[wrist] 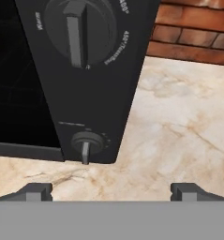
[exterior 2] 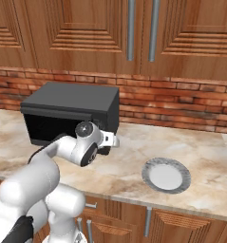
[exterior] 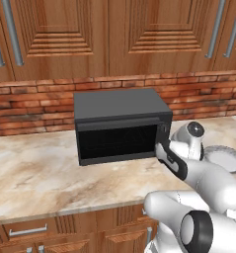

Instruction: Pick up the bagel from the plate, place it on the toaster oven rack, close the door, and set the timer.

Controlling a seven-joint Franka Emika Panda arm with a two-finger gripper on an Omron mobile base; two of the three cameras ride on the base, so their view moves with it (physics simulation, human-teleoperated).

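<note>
The black toaster oven (exterior: 120,105) stands on the counter with its door (exterior: 117,141) shut flat against the front. The bagel is hidden, and the rack cannot be made out behind the dark glass. The white plate (exterior 2: 166,175) with its grey rim lies bare to the right of the oven and also shows behind my arm (exterior: 227,157). My gripper (exterior 2: 110,140) hovers just in front of the oven's right control strip. In the hand view the gripper (wrist: 112,190) is open with nothing between its fingertips (wrist: 36,191), facing a small lower knob (wrist: 86,143) below a larger knob (wrist: 78,28).
A red brick backsplash (exterior: 35,106) runs behind the oven under wooden wall cabinets (exterior 2: 100,33). The marble counter (exterior: 35,173) spreads left of and in front of the oven. Drawers with metal handles (exterior: 28,231) sit below the counter's front edge.
</note>
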